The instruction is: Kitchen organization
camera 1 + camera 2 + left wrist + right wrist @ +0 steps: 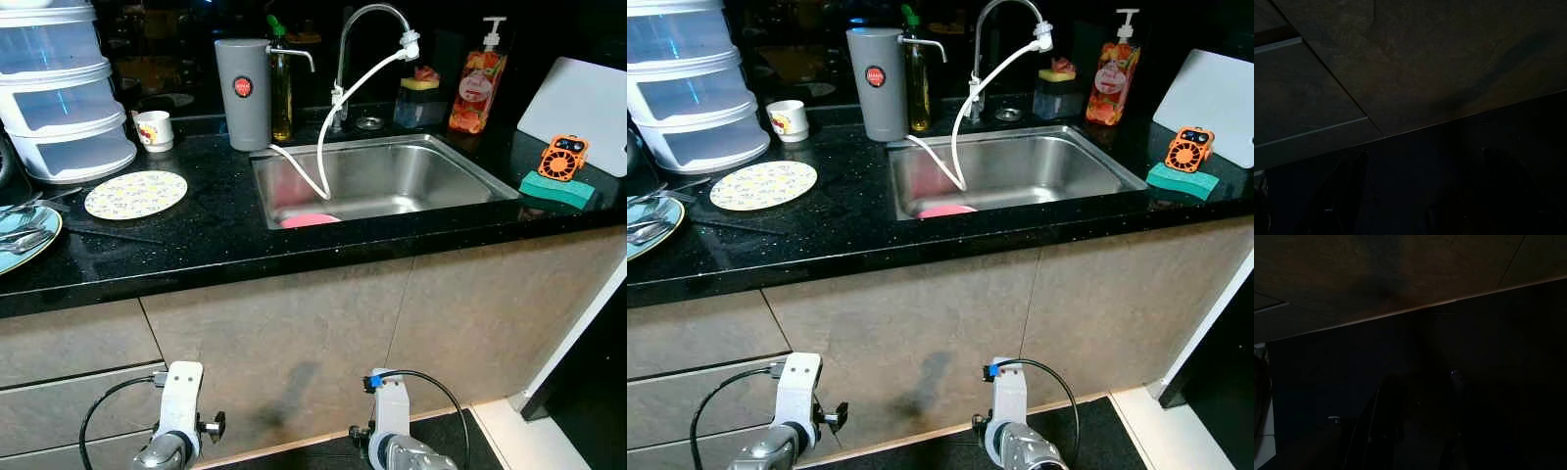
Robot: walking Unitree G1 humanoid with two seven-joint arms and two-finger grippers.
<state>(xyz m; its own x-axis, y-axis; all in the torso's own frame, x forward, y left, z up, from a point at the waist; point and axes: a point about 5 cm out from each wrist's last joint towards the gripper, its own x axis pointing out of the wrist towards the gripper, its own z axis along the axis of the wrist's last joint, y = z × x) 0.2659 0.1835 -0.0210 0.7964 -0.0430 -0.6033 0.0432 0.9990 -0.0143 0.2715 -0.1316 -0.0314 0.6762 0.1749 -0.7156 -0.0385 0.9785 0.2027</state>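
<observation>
Both arms hang idle low before the cabinet front (294,333), the left gripper (1347,196) and right gripper (1415,431) pointing down toward the dark floor; the wrist views are too dark to tell whether either pair of fingers is parted or closed, and nothing can be made out between them. Well above and beyond the fingers runs the black bench (196,235), which carries everything the organizing task may concern. Nearest its edge, above the left gripper, lie a blue plate with cutlery (20,235) and a flat floral mat (135,194). Above and between the two grippers sits the steel sink (382,176), a pink item (310,220) resting in its near corner. A white hose (323,147) droops from the faucet spout (377,29) into the basin and runs on to the grey dispenser's base, presumably to feed it water. Beyond the right gripper, an orange gadget (563,157) rests on a green sponge (556,188), with a white cutting board (583,113) leaning upright behind, probably to dry. Farthest back stand a grey dispenser (243,93), an oil bottle (281,88), a soap pump bottle (477,83), a small cup (154,129) and a stacked plastic container (59,88), all with long axes vertical, grouped along the wall to keep the working edge free.
</observation>
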